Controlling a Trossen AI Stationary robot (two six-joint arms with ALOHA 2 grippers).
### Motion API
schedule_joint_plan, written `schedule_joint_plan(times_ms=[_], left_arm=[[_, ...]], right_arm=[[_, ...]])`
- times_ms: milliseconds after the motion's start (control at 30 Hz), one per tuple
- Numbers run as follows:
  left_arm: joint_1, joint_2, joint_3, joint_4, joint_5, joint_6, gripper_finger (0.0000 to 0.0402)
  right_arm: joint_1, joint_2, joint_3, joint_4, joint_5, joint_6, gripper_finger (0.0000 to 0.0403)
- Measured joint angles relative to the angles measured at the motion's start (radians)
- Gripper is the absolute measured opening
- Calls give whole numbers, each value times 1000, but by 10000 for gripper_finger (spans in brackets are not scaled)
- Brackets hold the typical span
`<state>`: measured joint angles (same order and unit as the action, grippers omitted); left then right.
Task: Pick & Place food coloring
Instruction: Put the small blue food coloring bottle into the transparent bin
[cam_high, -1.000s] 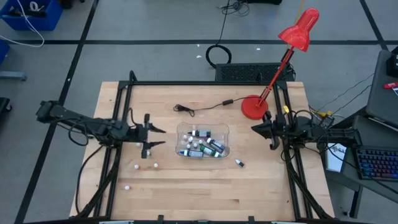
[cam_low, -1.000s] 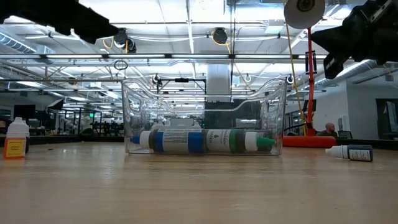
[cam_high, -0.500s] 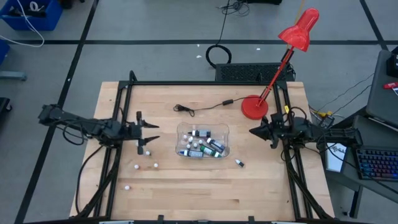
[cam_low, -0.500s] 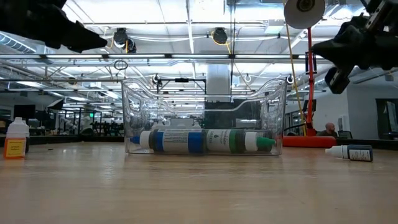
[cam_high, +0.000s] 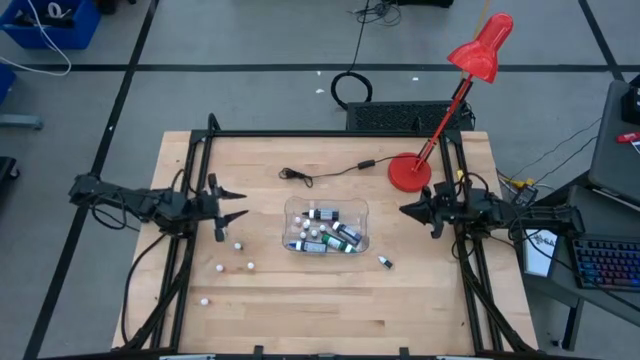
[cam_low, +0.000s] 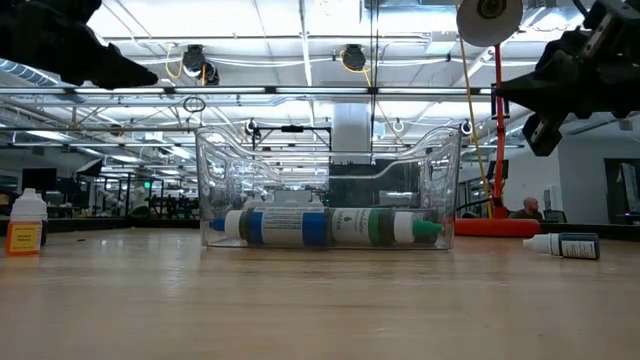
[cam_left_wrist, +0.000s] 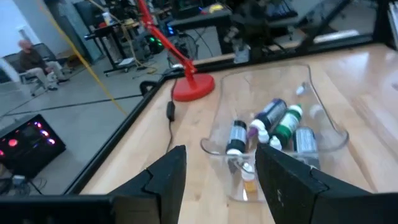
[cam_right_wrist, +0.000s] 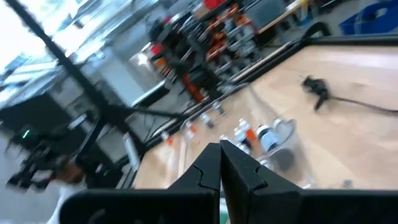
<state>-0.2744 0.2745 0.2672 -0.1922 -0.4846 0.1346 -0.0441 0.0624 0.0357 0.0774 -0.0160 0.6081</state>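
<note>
The food coloring is several tiny white-capped bottles. Several lie in a clear tub (cam_high: 327, 227) at the table's middle, seen through its wall (cam_low: 330, 227) in the low view. Loose ones rest on the wood left of the tub (cam_high: 238, 245) and one lies on its side right of it (cam_high: 385, 262). My left gripper (cam_high: 238, 204) hovers open left of the tub, pointing at it, with nothing between its fingers (cam_left_wrist: 221, 186). My right gripper (cam_high: 403, 210) is shut and hangs in the air right of the tub (cam_right_wrist: 221, 165).
A red desk lamp (cam_high: 410, 172) stands on its round base at the far right, and its black cable (cam_high: 320, 172) trails across the far half of the table. More loose bottles sit near the front left (cam_high: 204, 300). Black frame rails run along both sides of the table (cam_high: 190, 190).
My left gripper has drawn back from the tub toward the table's left edge, sinking a little, with its fingers as far apart as before. My right gripper has sunk a little, its fingers tipping lower, while staying shut.
</note>
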Motion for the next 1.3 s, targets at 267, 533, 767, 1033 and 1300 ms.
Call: schedule_joint_plan(times_ms=[267, 533, 767, 1033, 1300], left_arm=[[0, -40, 0, -56, 5, -19, 195], [0, -50, 0, -32, -13, -36, 195], [0, -46, 0, -32, -6, -139, 196], [0, -46, 0, -34, -6, -160, 196], [0, -46, 0, -37, -6, -159, 196]], right_arm=[[0, 4, 0, -7, 52, 8, 0], [1, 21, 0, 32, 11, -68, 0], [9, 69, 70, 39, -61, -66, 2], [213, 569, 440, -228, 63, -33, 1], [386, 1196, 967, -908, 90, 332, 1]])
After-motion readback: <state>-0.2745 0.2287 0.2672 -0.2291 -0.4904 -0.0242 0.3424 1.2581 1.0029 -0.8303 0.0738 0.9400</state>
